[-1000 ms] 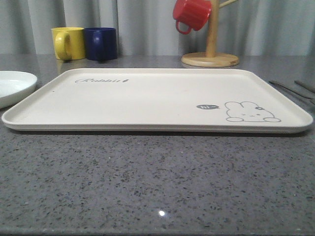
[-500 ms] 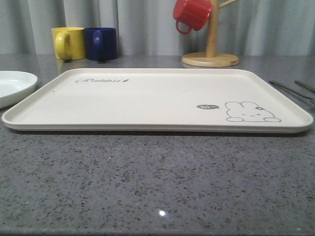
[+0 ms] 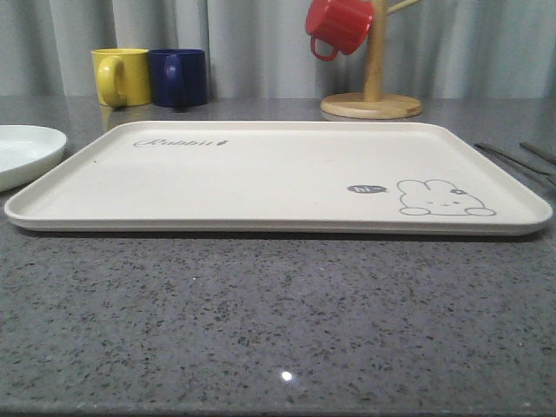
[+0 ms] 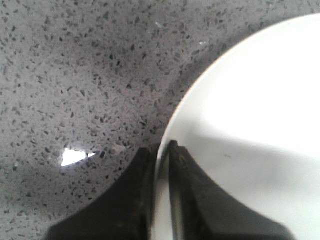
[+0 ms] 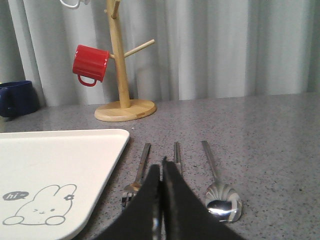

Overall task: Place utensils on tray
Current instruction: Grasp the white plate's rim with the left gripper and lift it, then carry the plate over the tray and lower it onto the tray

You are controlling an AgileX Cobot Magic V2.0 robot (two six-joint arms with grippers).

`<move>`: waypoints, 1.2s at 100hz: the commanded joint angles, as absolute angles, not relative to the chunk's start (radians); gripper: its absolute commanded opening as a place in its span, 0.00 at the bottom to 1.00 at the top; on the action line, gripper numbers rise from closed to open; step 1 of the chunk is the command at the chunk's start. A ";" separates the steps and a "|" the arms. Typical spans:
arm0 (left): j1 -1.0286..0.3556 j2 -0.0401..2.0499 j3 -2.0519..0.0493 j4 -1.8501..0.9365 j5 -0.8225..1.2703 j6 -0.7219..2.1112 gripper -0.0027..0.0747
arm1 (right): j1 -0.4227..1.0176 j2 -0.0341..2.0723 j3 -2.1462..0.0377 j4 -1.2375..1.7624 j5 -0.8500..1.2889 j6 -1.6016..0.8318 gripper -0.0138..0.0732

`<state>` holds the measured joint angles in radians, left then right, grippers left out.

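Observation:
The cream tray (image 3: 261,174) with its rabbit drawing lies flat in the middle of the grey table. Silver utensils (image 3: 512,158) rest on the table just off the tray's right edge. In the right wrist view the fork (image 5: 141,162) lies nearest the tray (image 5: 60,155), the chopsticks (image 5: 176,152) in the middle and the spoon (image 5: 220,195) on the far side. My right gripper (image 5: 162,162) is shut, low over the chopsticks, and hides their near ends. My left gripper (image 4: 161,147) is shut over the rim of the round white plate (image 4: 260,100), holding nothing.
The white plate (image 3: 22,148) sits left of the tray. A yellow mug (image 3: 120,76) and a dark blue mug (image 3: 178,76) stand at the back left. A wooden mug tree (image 3: 373,87) with a red mug (image 3: 337,24) stands behind the tray's right end.

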<state>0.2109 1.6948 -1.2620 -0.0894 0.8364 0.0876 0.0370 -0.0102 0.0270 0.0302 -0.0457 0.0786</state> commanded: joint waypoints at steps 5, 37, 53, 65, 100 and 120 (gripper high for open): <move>0.213 1.664 -1.282 -0.087 0.829 0.090 0.02 | 0.031 -0.033 0.010 0.028 -0.129 0.072 0.08; 0.314 1.513 -1.282 -0.276 0.839 0.202 0.01 | 0.031 -0.033 0.010 0.028 -0.129 0.072 0.08; 0.336 1.425 -1.282 -0.393 0.866 0.283 0.01 | 0.031 -0.033 0.010 0.028 -0.129 0.072 0.08; 0.321 1.384 -1.282 -0.481 0.880 0.327 0.01 | 0.031 -0.033 0.010 0.028 -0.129 0.072 0.08; 0.106 1.411 -1.284 -0.560 0.886 0.377 0.01 | 0.031 -0.033 0.010 0.028 -0.129 0.072 0.08; -0.035 1.507 -1.347 -0.560 0.884 0.363 0.01 | 0.031 -0.033 0.010 0.028 -0.129 0.072 0.08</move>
